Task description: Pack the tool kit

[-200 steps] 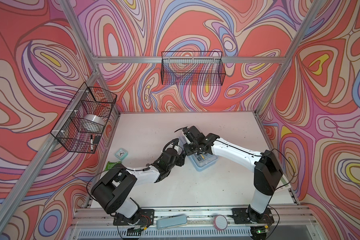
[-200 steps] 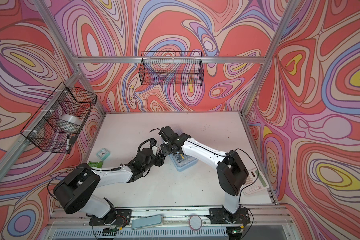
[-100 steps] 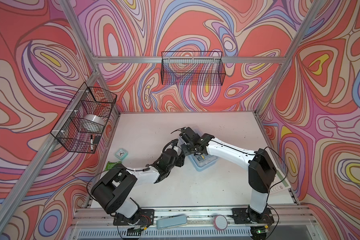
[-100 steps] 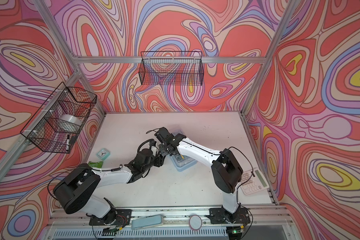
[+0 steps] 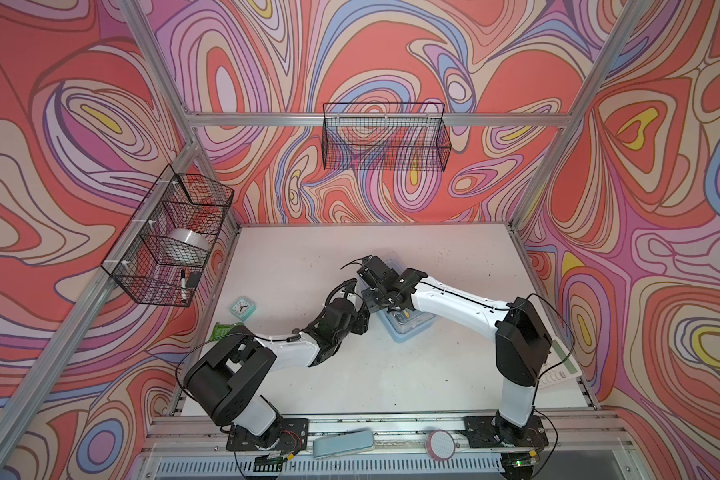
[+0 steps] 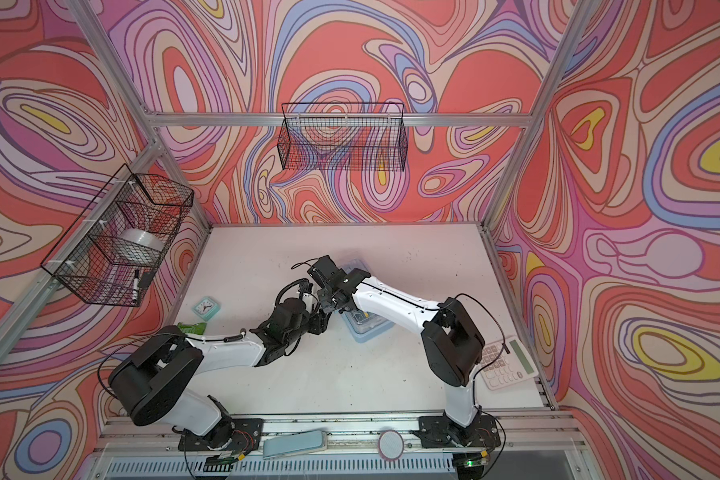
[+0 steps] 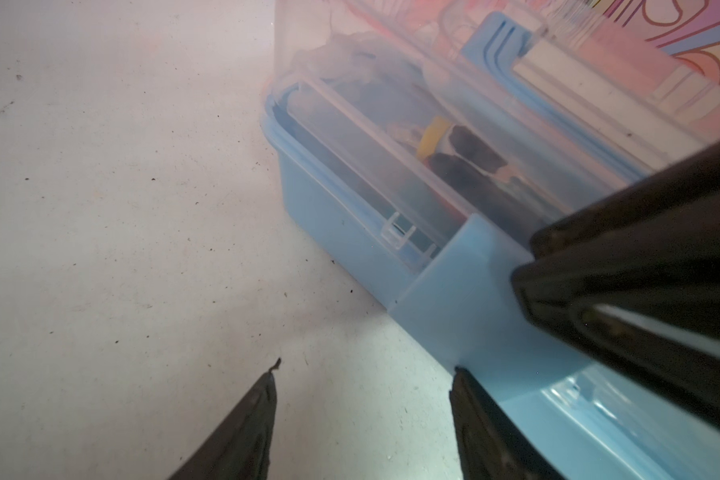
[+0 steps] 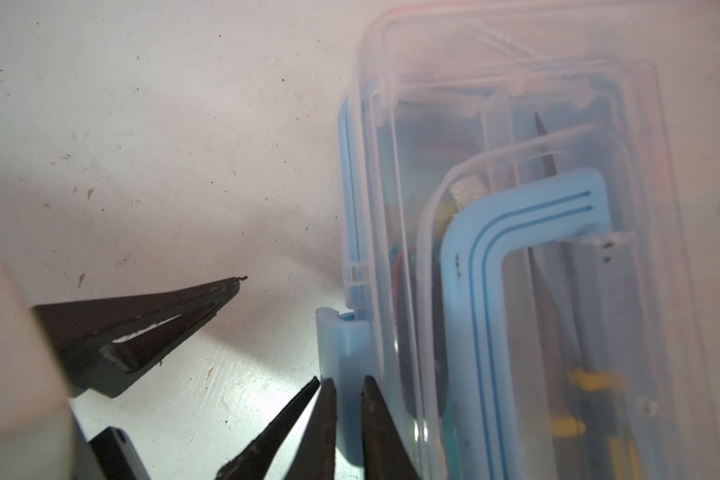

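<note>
tool kit [image 5: 408, 322] sits near the middle of the white desk [image 5: 433, 374], a light blue box with its clear lid [image 8: 558, 124] down over the contents in both wrist views. yellow-and-black hand tools [image 8: 578, 399] show through the lid, lying inside, and the pale blue handle [image 8: 516, 232] is folded flat on top. no loose tools are visible on the desk in both top views, so the filling part looks done; what seems left is securing the side latch [image 8: 341, 340], and whether it has fully snapped home cannot be told from these pictures.

the right gripper [image 8: 346, 386] has its jaws closed down on that blue latch tab, one on each face of it. the left gripper [image 7: 362, 374] waits just beside the box with its jaws apart and nothing between them; one tip touches or nearly touches the box wall below the latch [image 7: 466, 291].

off to the side lie a mint clock [image 5: 242, 307] and a green packet [image 5: 224, 331], well apart from the box, with a calculator [image 6: 510, 363] at the desk's far right edge. none of these looks like part of the kit.
</note>
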Motion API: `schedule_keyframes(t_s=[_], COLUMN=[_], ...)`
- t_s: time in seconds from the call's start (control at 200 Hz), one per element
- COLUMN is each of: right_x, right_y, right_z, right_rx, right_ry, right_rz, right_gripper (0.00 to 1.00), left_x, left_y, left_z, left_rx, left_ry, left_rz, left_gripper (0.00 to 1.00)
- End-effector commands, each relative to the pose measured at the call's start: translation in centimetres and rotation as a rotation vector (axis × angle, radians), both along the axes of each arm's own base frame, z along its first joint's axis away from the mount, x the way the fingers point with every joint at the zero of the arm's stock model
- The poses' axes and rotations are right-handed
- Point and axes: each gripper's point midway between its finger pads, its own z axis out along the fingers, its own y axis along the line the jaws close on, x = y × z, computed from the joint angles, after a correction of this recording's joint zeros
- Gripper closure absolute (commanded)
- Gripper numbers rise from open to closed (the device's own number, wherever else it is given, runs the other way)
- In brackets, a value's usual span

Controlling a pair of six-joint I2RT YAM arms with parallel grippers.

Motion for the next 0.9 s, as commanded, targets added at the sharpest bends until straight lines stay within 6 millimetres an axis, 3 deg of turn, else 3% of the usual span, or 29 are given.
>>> schedule_keyframes(t_s=[0.0,0.896], right_x=[0.02,-0.13], right_y=[-1.40,-1.24], right_z=[-1.51,-1.54], right_rx=[-0.079,-0.060], right_ry=[0.019,0.021], right_rz=[-0.037,-0.055], right_gripper=[0.87,0.88], left_x=[0.28,1.10], left_y=[-0.29,-1.20], left_z=[0.15,0.56], left_rx=[-0.030,-0.100], left_ry=[-0.012,-0.013], left_rz=[0.006,0.023], left_gripper=[0.33,0.34])
